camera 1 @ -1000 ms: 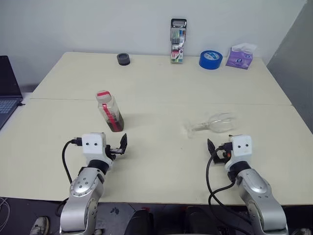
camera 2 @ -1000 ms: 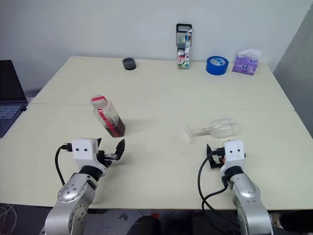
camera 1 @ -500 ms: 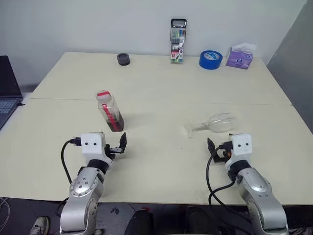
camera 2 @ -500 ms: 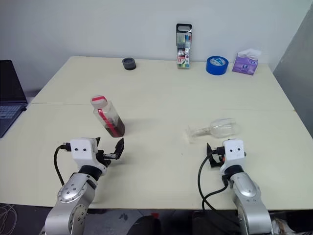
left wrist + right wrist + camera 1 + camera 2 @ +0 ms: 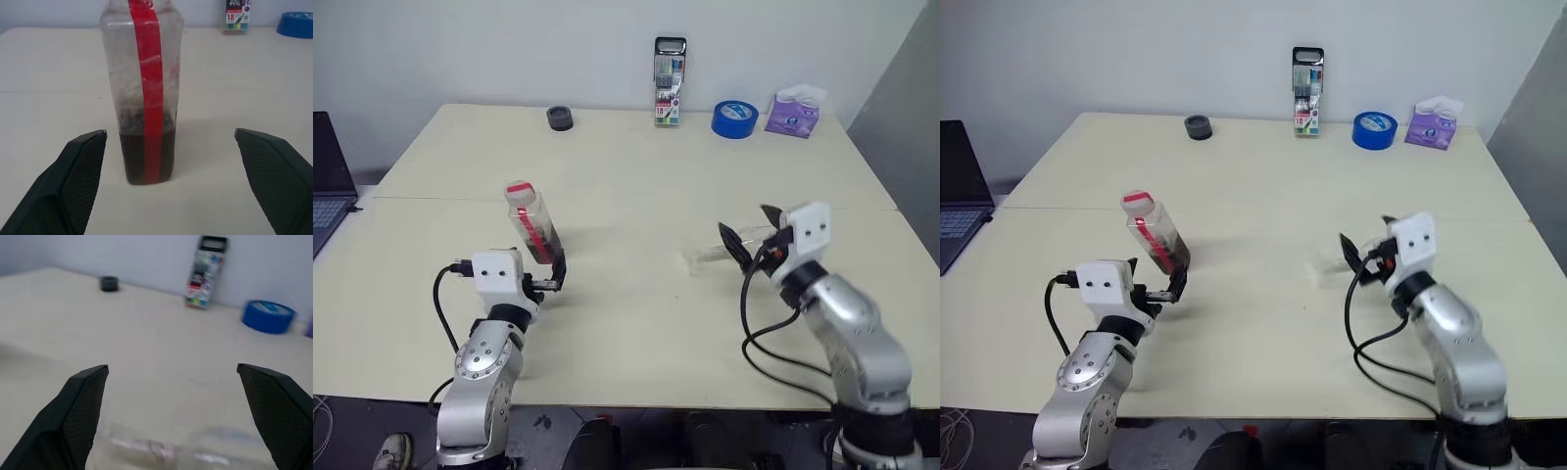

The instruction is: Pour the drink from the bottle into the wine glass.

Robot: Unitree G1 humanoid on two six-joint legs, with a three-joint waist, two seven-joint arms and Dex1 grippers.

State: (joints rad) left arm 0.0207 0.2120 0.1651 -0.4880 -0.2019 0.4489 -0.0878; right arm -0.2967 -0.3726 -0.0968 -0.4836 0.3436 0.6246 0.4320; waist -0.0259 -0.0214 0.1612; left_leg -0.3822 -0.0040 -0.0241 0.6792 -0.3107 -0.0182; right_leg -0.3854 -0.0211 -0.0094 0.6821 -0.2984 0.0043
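Note:
The bottle (image 5: 532, 221), clear plastic with a red-and-white cap and a red strip, stands upright left of the table's middle. The dark drink (image 5: 146, 157) fills only its bottom. My left gripper (image 5: 549, 280) is open just in front of the bottle, and in the left wrist view its fingers flank the bottle without touching it. The wine glass (image 5: 703, 257) lies on its side to the right; its bowl is hidden behind my right arm. My right gripper (image 5: 751, 227) hovers open above the glass, which shows faintly below it (image 5: 161, 448).
Along the far edge of the table (image 5: 626, 323) stand a small black round object (image 5: 561, 118), a marker pack (image 5: 670, 82), a blue tape roll (image 5: 735, 118) and a purple tissue pack (image 5: 792, 112). A laptop (image 5: 327, 186) sits off the left side.
My right gripper has risen from the table's near edge and swung forward and left over the lying glass. My left gripper has lifted slightly, closer to the bottle. Both stay open.

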